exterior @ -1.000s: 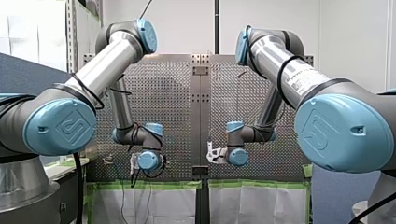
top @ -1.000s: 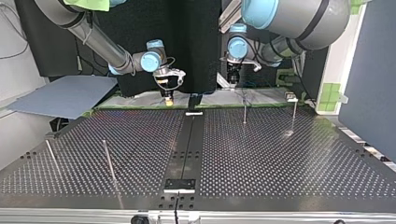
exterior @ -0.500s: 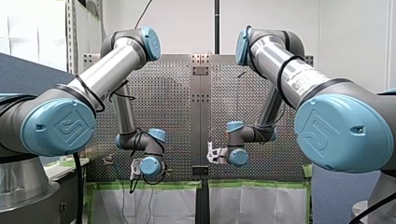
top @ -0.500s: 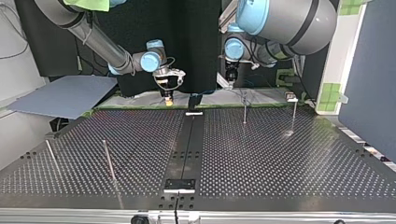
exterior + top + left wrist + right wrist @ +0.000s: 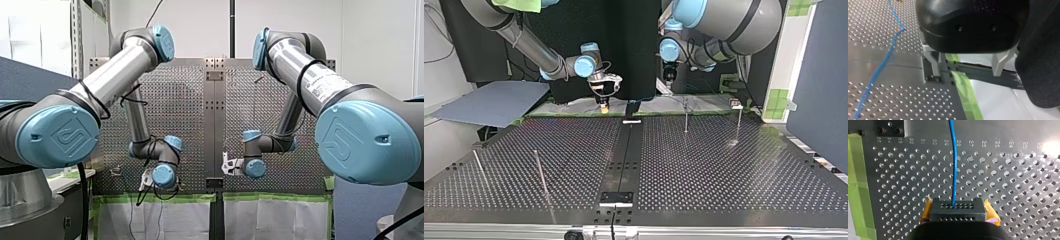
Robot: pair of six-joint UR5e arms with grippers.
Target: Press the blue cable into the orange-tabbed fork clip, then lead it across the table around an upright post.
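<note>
The blue cable [image 5: 955, 165] runs straight ahead from my right gripper [image 5: 956, 207] over the perforated plate. That gripper, with yellow pads [image 5: 926, 211], is shut on a dark, holed block at the cable's end. In the top view it hangs low over the table's far edge [image 5: 604, 105]. My left gripper [image 5: 966, 73] stands open, its metal fingers [image 5: 934, 63] empty, over the plate's edge; the blue cable [image 5: 880, 67] lies to one side of it. In the top view it is raised at the back [image 5: 668, 78]. A small orange piece [image 5: 899, 1] shows far along the cable.
Thin upright posts stand on the table: two at the top view's right [image 5: 685, 119] [image 5: 738, 124] and two leaning ones at its left [image 5: 540, 172] [image 5: 480, 169]. Green tape [image 5: 964, 87] lines the plate's edge. A grey board [image 5: 494, 102] lies off the table's far left.
My left arm's wrist has swung down and toward the middle in the front view; in the top view its gripper has shifted left and risen. The right arm has stayed still.
</note>
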